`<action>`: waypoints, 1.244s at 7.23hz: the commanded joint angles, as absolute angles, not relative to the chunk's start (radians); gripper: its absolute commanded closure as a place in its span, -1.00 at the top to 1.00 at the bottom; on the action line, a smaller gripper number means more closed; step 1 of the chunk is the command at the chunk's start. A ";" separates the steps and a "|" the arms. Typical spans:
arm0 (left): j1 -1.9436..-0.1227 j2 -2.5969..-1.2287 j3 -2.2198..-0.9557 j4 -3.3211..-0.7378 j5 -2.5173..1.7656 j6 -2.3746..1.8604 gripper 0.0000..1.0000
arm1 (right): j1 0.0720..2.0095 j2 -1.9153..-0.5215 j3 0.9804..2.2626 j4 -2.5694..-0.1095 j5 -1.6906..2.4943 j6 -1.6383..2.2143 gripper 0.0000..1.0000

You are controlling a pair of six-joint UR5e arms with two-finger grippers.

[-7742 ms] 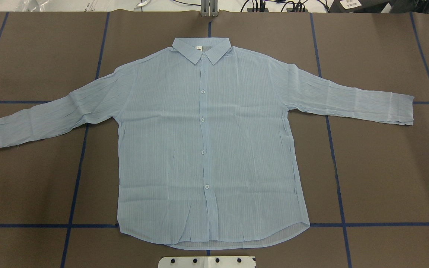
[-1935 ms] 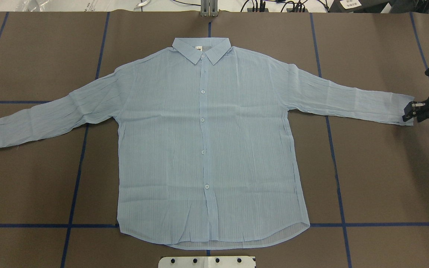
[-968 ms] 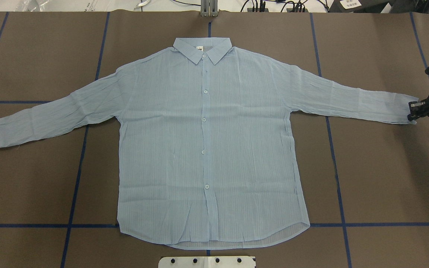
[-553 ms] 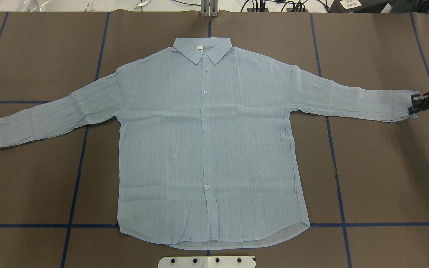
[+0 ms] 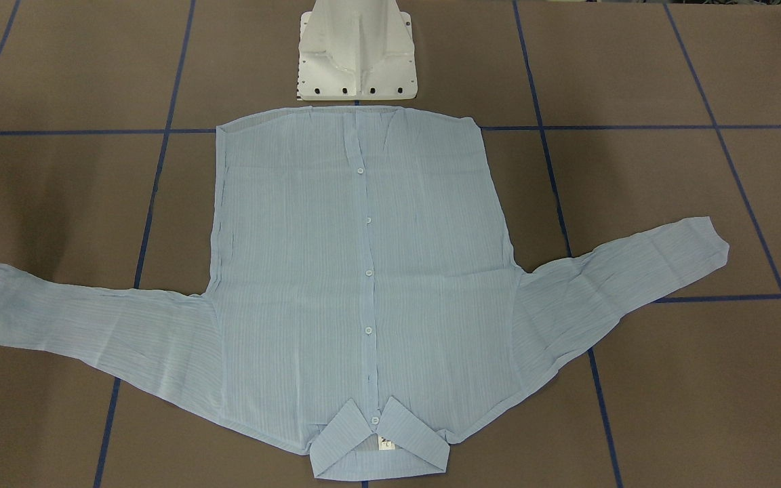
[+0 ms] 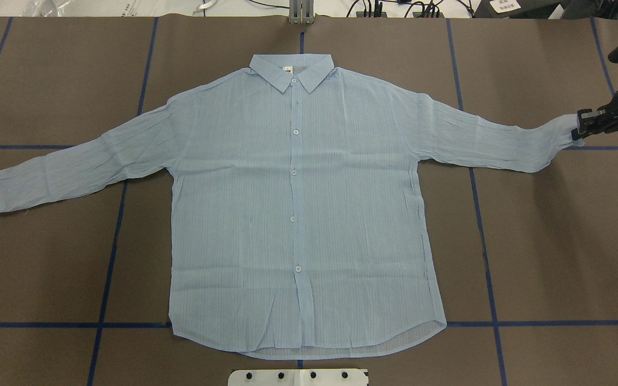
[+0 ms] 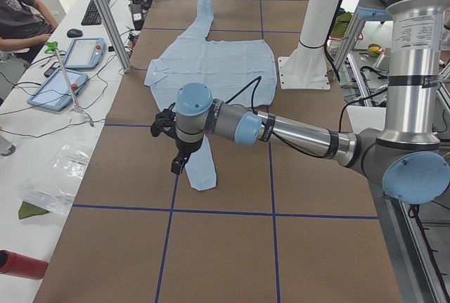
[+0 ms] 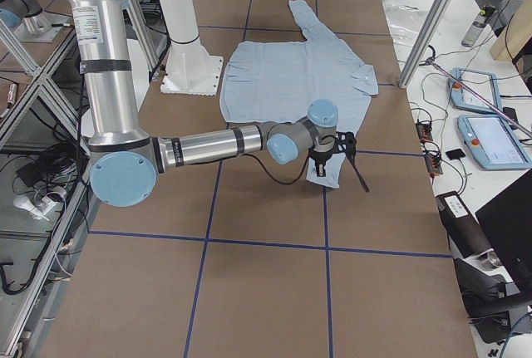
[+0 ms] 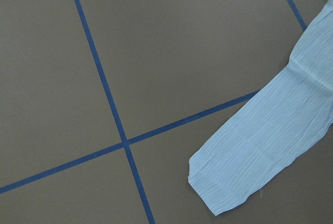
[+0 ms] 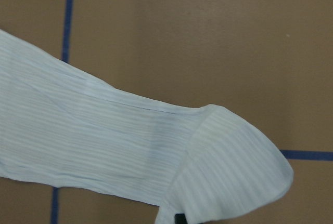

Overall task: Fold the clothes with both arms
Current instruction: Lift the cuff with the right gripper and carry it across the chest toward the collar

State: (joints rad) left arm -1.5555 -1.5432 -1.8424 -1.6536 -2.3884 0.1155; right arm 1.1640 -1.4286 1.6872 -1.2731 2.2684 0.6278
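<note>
Since the frame of about half a second ago, the right black two-finger gripper [image 6: 578, 130] has lifted the sleeve cuff [image 6: 562, 131] off the brown desk [image 6: 556, 241] and carried it a little toward the collar side, so the sleeve end now bends upward. Its fingers are closed on this cuff of the thin light-blue striped long-sleeved shirt [image 6: 293, 214]. The shirt lies flat in the middle of the desk, buttons up, collar away from the robot. The held sleeve runs lengthwise from the fingers toward the shirt body, so I judge that the fold must travel inward along this line. The left black gripper [image 7: 177, 166] hangs near the other cuff [image 9: 223, 182], which lies flat on the desk, and it is the nearer arm for that sleeve. Whether its fingers are wide or narrow I cannot tell.
</note>
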 commanded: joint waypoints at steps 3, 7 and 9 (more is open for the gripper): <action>-1.560 -1.542 -1.833 -1.654 -2.388 0.114 1.00 | 1.037 -1.109 1.789 -1.624 2.264 0.665 -1.00; -1.589 -1.542 -1.836 -1.654 -2.381 0.115 1.00 | 0.784 -0.799 1.677 -1.624 2.109 0.937 -1.00; -1.603 -1.539 -1.830 -1.654 -2.381 0.115 1.00 | 0.744 -0.649 1.461 -1.494 2.060 0.994 -1.00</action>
State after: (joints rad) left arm -1.5926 -1.5410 -1.8326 -1.6536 -2.3811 0.1150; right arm 0.7737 -0.7366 1.5895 -1.5852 2.0905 0.9504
